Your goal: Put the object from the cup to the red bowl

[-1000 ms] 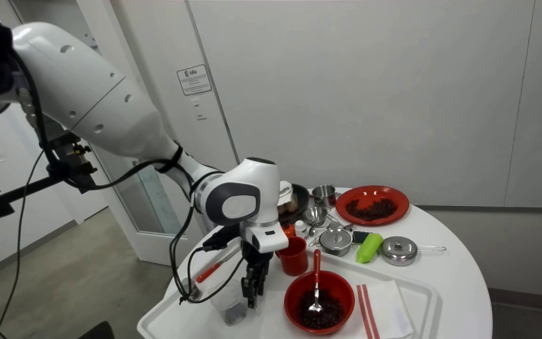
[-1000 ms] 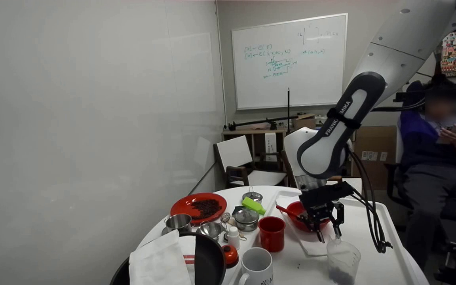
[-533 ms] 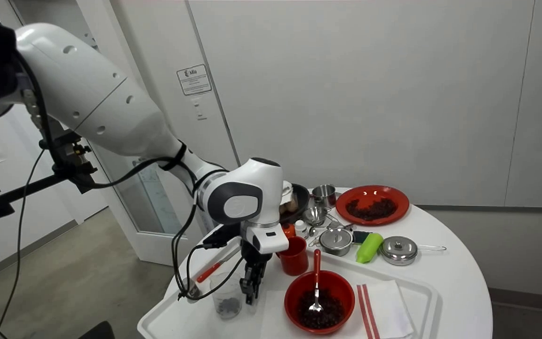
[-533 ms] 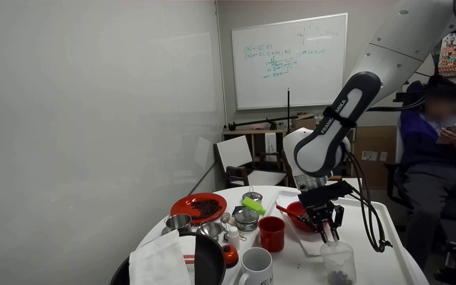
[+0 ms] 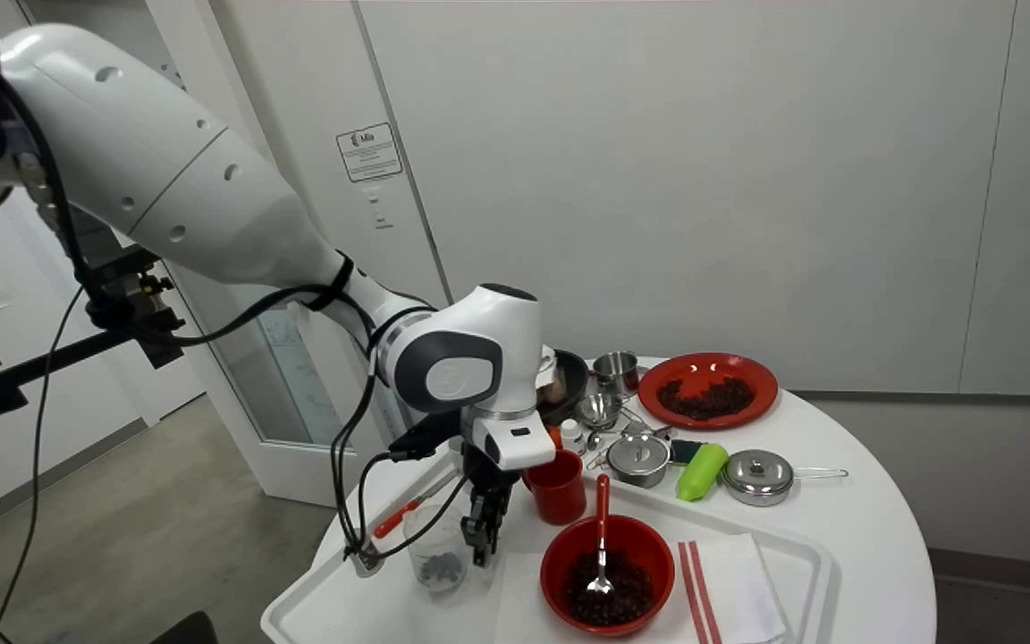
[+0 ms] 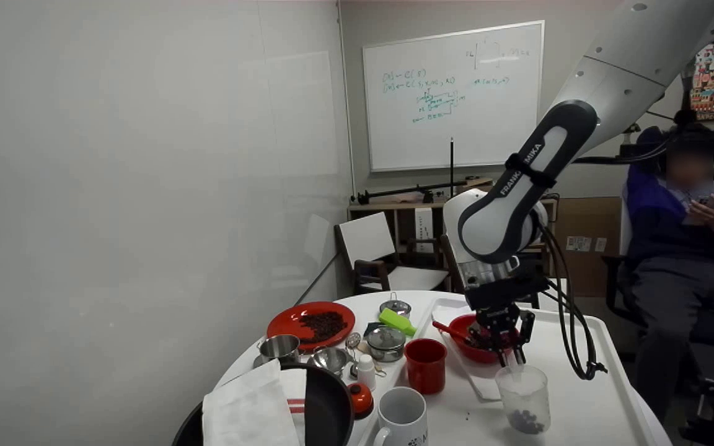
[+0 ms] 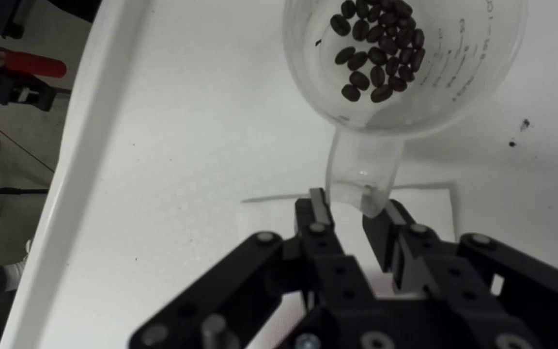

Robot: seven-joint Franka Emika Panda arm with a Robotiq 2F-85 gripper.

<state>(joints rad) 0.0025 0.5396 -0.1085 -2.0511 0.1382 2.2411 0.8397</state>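
Observation:
The cup, pale and translucent, shows in both exterior views (image 5: 436, 550) (image 6: 523, 390) and at the top of the wrist view (image 7: 482, 72). Several dark bean-like pieces (image 7: 378, 58) lie on its bottom. My gripper (image 7: 355, 201) is shut on the cup's handle (image 7: 364, 160), with one finger on each side of it. The cup is about upright and appears raised a little; its clearance over the tray is hard to tell. The red bowl (image 5: 558, 581) stands on the tray beside the gripper (image 5: 481, 559) and holds dark pieces. It is partly behind the gripper in an exterior view (image 6: 476, 356).
A spoon with a red handle (image 5: 603, 505) leans in the bowl. A red mug (image 5: 558, 487) stands close to the gripper. A striped napkin (image 5: 743, 581) lies right of the bowl. A red-handled tool (image 5: 397, 517) lies by the tray rim (image 5: 287, 608). Small pots (image 5: 758, 474) stand behind.
My gripper has closed round the cup's handle and moved up with the cup. The cup has shifted with it. The bowl has not moved.

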